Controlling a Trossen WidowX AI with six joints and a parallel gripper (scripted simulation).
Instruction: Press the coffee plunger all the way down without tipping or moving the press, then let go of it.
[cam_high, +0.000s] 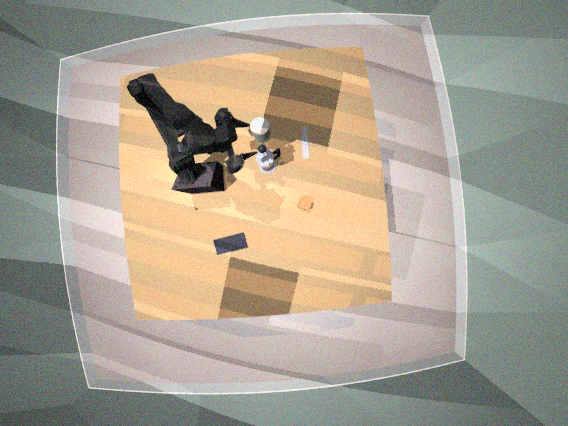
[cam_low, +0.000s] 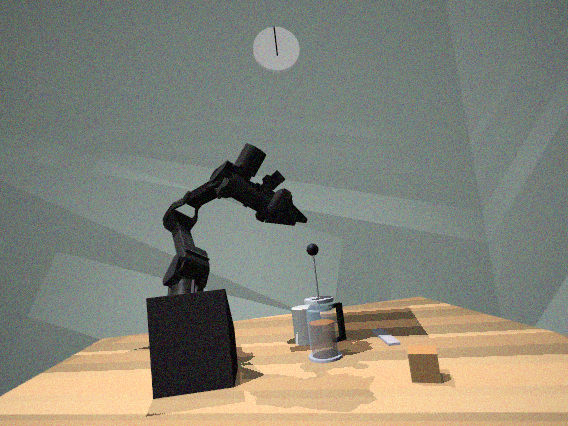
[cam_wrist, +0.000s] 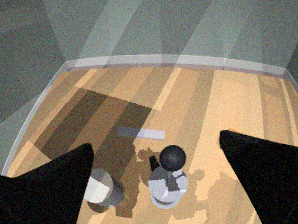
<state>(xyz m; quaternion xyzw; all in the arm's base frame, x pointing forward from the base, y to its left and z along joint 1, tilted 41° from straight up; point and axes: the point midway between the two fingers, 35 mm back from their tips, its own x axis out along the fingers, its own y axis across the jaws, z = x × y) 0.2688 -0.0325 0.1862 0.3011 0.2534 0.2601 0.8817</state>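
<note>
Spread wide and holding nothing, the gripper (cam_low: 299, 218) hangs in the air above and to the arm side of the coffee press (cam_low: 323, 332), clear of it, its fingers pointing down at a slant toward the black plunger knob (cam_low: 312, 249). From the wrist view the knob (cam_wrist: 172, 157) lies between the two dark fingers and lower in depth, with open space on each side of it. The plunger rod (cam_low: 315, 276) stands upright and fully raised from the lid of the press, whose glass body shows brown liquid in its lower part and carries a black handle on the side away from the arm. The press stands upright on the wooden table (cam_low: 500, 360). Touching or just beside the press, on its far side as the exterior view shows it, stands a pale grey cylindrical cup (cam_low: 300, 324). A flat pale strip (cam_low: 386, 337) lies on the table beyond the press handle, and a small tan block (cam_low: 424, 366) stands nearer the front edge, well apart from the press. In the top view a dark flat rectangle (cam_high: 230, 243) lies far from the press, toward the opposite side of the table. The arm rises from a black pedestal (cam_low: 191, 342) set near the press. A round pale disc (cam_low: 276, 48) with a dark line hangs on the wall high above the press.
</note>
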